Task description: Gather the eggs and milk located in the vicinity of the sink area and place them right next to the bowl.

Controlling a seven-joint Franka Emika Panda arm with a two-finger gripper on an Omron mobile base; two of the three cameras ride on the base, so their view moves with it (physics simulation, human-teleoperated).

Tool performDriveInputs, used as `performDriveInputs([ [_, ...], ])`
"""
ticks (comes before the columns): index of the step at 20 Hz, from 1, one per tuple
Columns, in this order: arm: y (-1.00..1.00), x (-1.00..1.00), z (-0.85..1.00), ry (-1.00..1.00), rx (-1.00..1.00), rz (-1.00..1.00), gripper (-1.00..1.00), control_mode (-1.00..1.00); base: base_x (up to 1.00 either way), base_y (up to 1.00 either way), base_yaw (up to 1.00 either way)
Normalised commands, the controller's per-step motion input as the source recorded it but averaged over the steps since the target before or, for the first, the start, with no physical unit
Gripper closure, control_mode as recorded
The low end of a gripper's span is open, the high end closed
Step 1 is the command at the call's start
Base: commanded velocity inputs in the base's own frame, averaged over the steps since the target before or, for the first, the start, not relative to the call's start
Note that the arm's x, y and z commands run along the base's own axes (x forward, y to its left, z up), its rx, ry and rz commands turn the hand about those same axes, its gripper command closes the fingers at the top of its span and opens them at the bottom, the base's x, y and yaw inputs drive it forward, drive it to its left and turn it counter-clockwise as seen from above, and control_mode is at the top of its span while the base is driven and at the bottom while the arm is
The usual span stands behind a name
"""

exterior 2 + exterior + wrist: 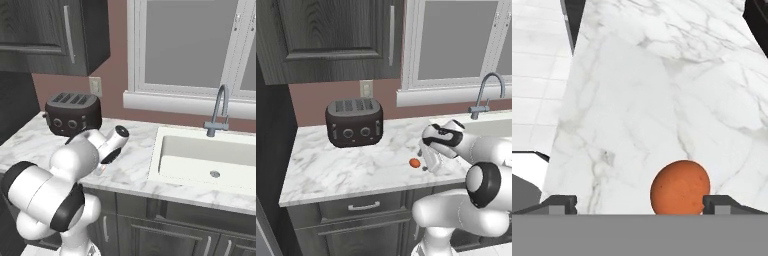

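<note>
An orange-brown egg (414, 162) lies on the white marble counter (346, 165), left of the sink (210, 160). My gripper (426, 162) hangs low over the counter just right of the egg. In the hand view the egg (680, 187) sits between the two dark fingertips (559, 202), close against the right one. The gripper (639, 205) is open, its jaws set wider than the egg. The milk and the bowl are out of view.
A dark toaster (353, 121) stands at the back of the counter by the wall. The curved grey faucet (220, 107) rises behind the cream basin. The counter's front edge (371, 187) runs just below the egg, with a dark upper cabinet (331, 35) overhead.
</note>
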Motion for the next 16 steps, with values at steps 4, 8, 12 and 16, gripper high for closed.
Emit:
performDriveInputs([
  [4,0.0,0.19,-0.14,0.0,0.0,0.0,-1.0,-1.0,0.0,0.0,0.0],
  [8,0.0,0.17,-0.15,0.0,0.0,0.0,-1.0,-1.0,0.0,0.0,0.0],
  [12,0.0,0.18,-0.14,0.0,0.0,0.0,-1.0,-1.0,0.0,0.0,0.0],
  [16,0.0,0.21,-0.17,0.0,0.0,0.0,-1.0,-1.0,0.0,0.0,0.0],
])
